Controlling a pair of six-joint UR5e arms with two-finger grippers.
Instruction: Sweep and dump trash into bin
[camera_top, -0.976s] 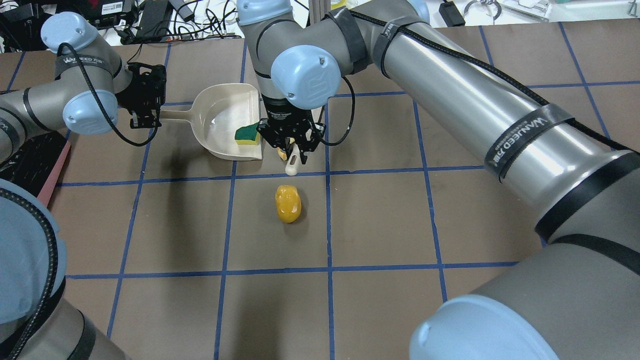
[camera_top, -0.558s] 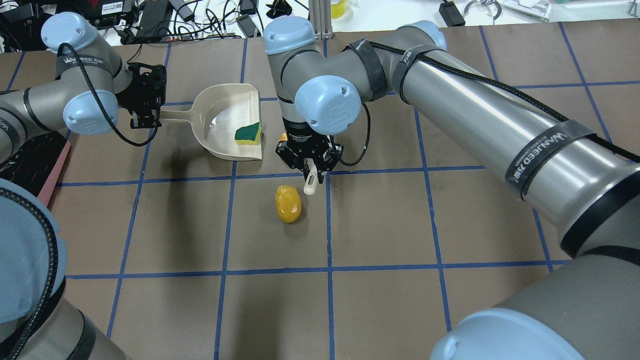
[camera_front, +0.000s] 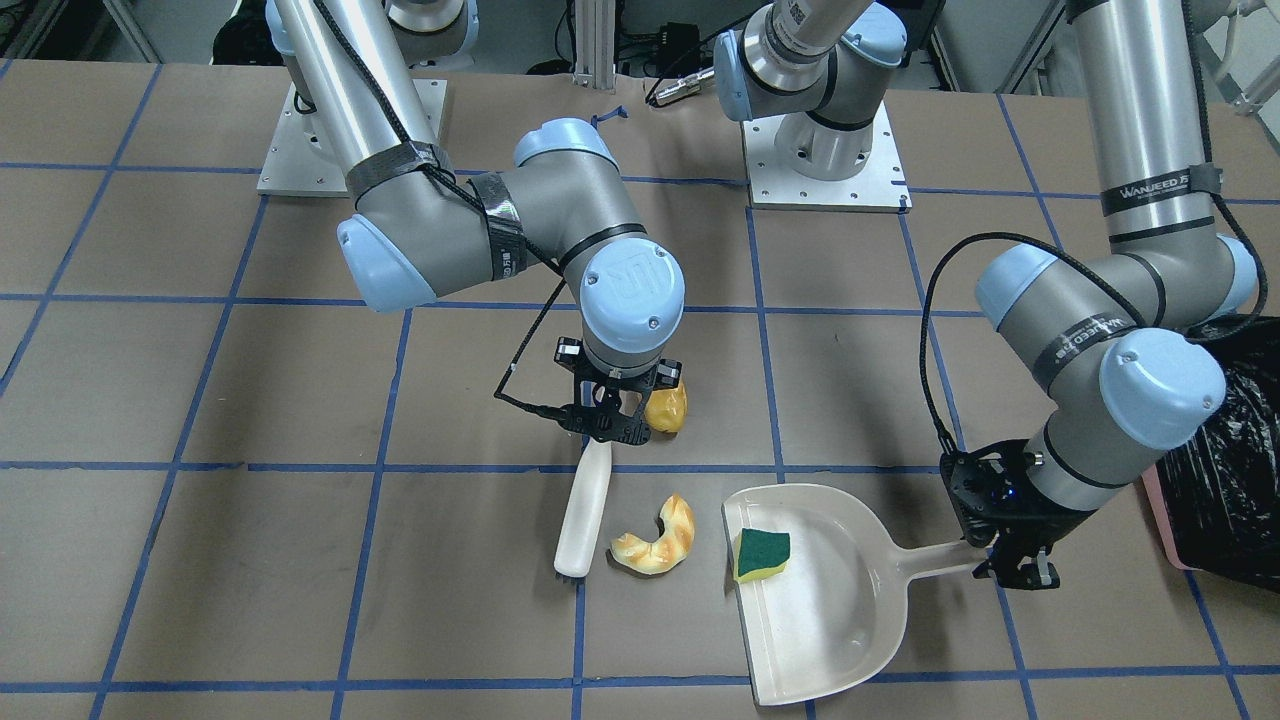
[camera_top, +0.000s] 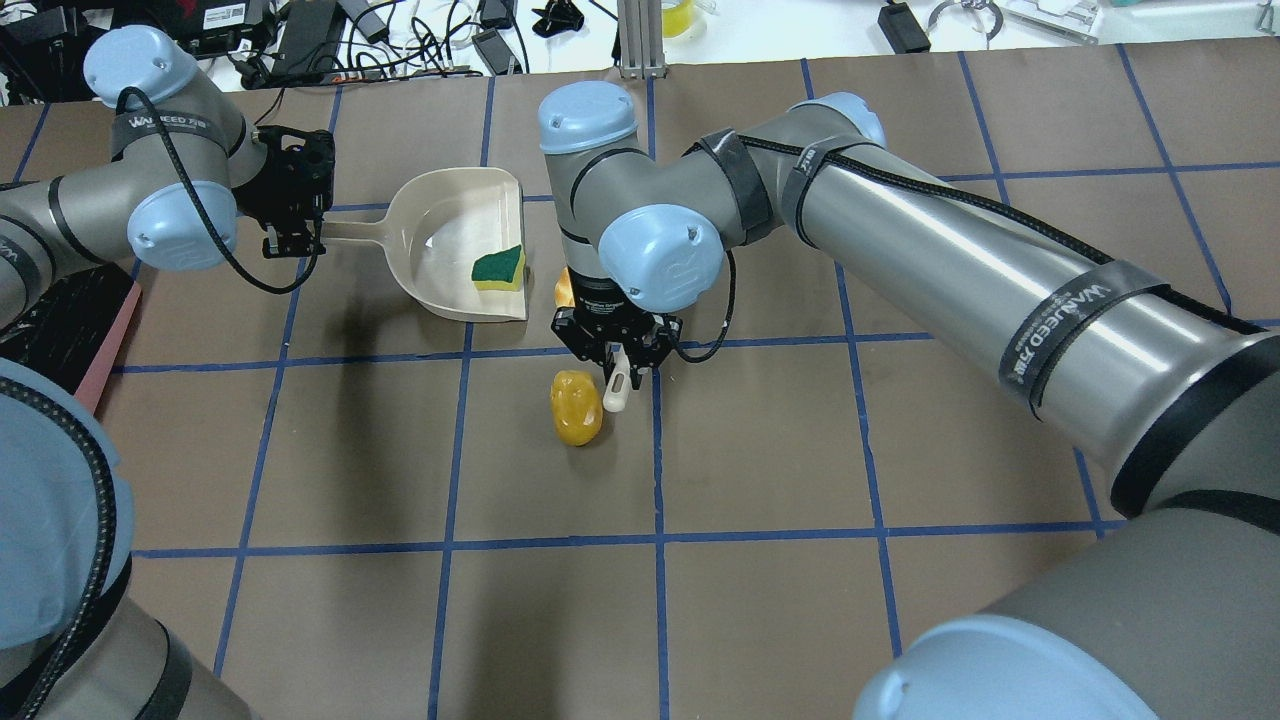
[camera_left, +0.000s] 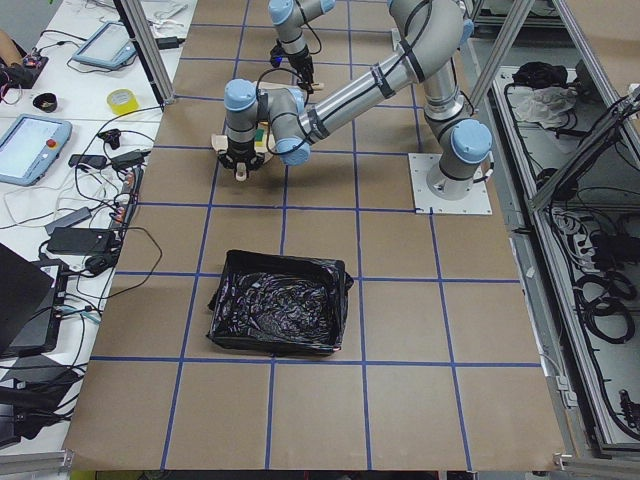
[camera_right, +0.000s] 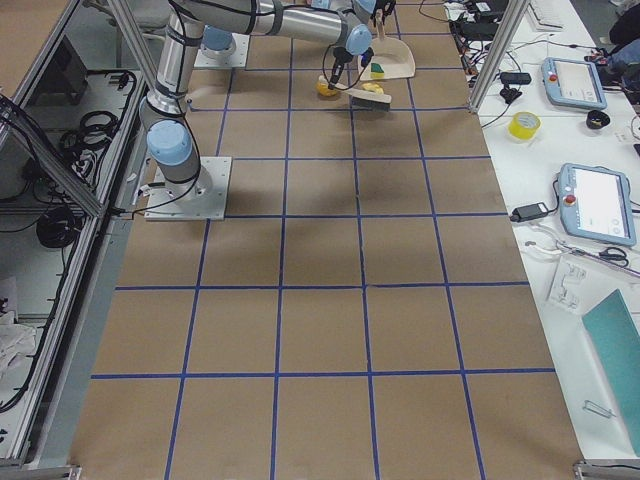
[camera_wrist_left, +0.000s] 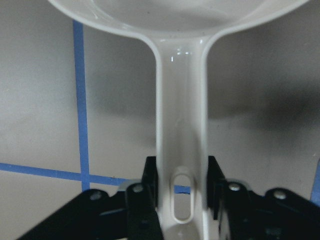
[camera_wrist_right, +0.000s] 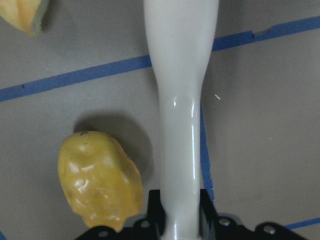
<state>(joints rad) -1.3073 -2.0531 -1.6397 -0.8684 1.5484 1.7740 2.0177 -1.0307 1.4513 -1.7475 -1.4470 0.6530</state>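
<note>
The yellow sponge block with green face lies inside the beige dustpan. My left gripper is shut on the dustpan handle. My right gripper is shut on the beige brush handle. The orange-yellow potato-like piece lies right beside the gripper. The pale crescent slice lies between the brush and the dustpan mouth. The bin with its black bag stands to my left.
Brown table with a blue tape grid. Cables and devices lie beyond the far edge. Arm base plates sit at the robot side.
My right gripper with the brush has moved away from the dustpan mouth toward me, ending beside the potato-like piece. The left gripper and dustpan have stayed put.
</note>
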